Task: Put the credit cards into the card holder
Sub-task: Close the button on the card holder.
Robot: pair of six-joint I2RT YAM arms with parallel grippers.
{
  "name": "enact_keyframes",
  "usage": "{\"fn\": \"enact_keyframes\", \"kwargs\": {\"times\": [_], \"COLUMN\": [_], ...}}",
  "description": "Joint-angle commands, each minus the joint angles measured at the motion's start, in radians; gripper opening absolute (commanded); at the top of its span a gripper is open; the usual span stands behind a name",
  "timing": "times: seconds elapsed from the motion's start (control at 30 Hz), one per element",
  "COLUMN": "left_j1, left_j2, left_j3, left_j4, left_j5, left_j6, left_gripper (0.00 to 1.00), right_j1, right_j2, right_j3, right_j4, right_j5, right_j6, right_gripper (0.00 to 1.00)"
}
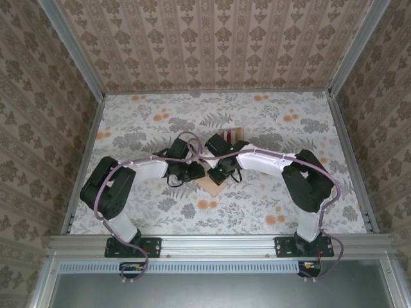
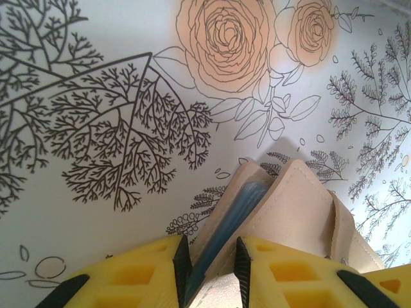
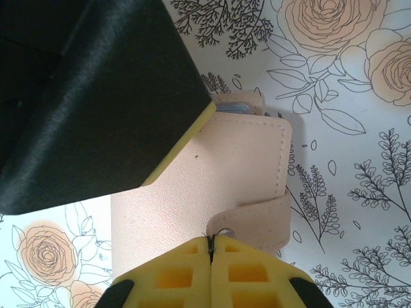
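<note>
Left gripper: yellow fingers partly closed, clamped on one edge of the card holder. Pale-blue lining shows in the gap between them. The holder runs away from the fingertips, pinkish-tan, lying on the floral table.

Right gripper: fingers pressed fully together, tips at the small metal snap on the holder's strap. Cannot tell whether the strap is pinched or only touched. The holder body lies just ahead of these tips, and the left gripper's black housing sits over its far-left corner.

Credit cards: red, dark red, tan, side by side on the table. They lie past both grippers on the far side, apart from the holder.
</note>
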Motion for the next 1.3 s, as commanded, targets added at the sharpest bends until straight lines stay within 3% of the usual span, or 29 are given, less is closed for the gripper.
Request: {"fn": "enact_keyframes", "kwargs": {"times": [0.0, 1.27], "left_j1": [-0.023, -0.027], "left_j2": [0.06, 0.067], "left_j3": [-0.003, 0.006], "left_j4": [-0.022, -0.028], "left_j5": [-0.013, -0.013], "left_j6": [0.0, 0.0], "left_gripper": [0.29, 0.29], "right_j1": [0.008, 0.008], "right_j2": [0.029, 0.12], "right_j3": [0.028, -0.025], "right_j4": [-0.041, -0.031], "right_j5": [-0.011, -0.014], "right_j6": [-0.018, -0.006], "right_gripper": [0.06, 0.06]}}
